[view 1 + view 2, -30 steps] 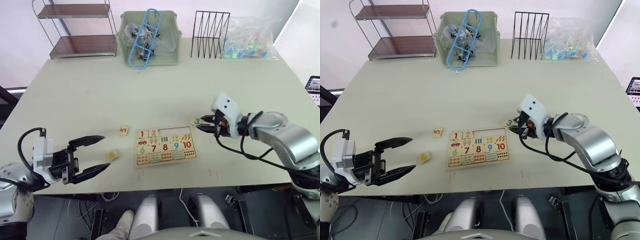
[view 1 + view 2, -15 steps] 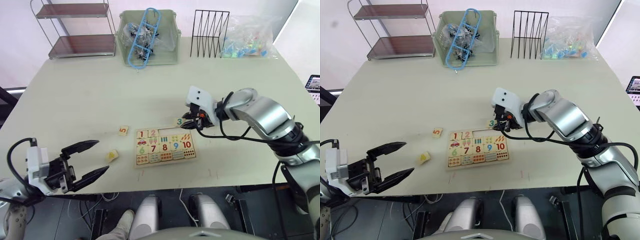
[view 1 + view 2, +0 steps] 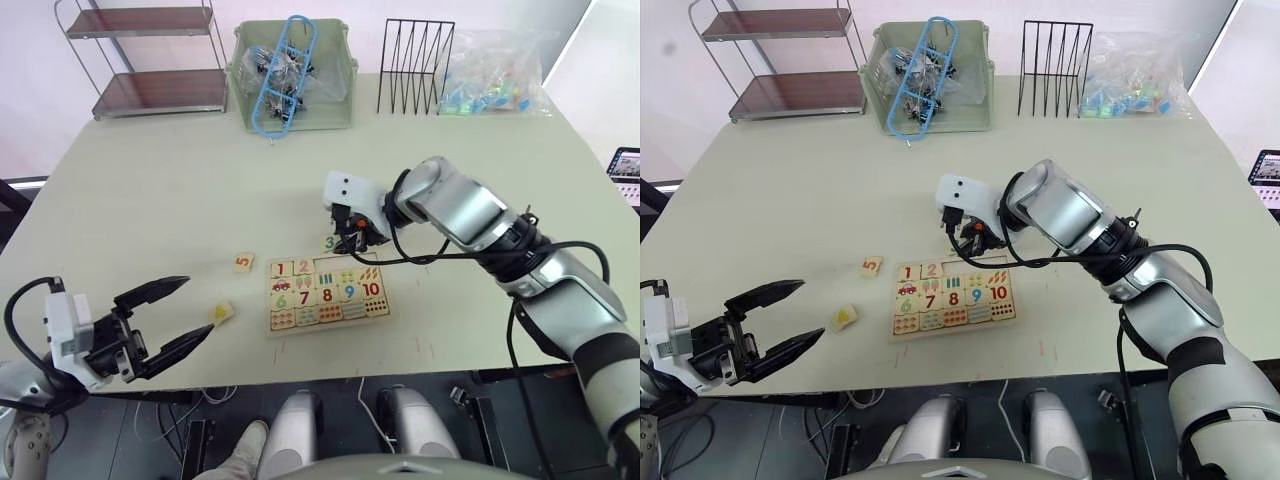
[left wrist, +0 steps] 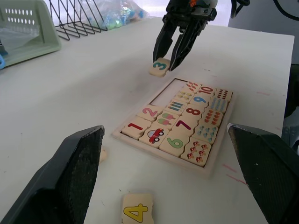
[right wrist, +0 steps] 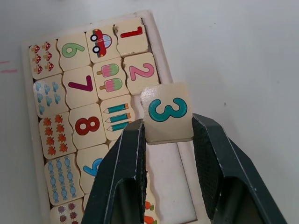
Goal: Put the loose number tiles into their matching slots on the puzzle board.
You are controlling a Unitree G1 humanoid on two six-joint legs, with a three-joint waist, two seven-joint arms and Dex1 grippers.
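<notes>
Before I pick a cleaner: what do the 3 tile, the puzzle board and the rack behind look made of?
3 tile: pale, matte unvarnished-looking wood, printed teal numeral.
Puzzle board: same pale wood look, thin raised rim.
Rack: thin black wire, probably coated metal.

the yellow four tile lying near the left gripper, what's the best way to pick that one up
Grip the 4 tile across two opposite edges, coming straight down from above. It lies flat on the table, numeral up, apart from the puzzle board, so only its thin sides offer purchase. The open left gripper is nearest; its fingers should probably narrow first, since the tile is small.
</notes>
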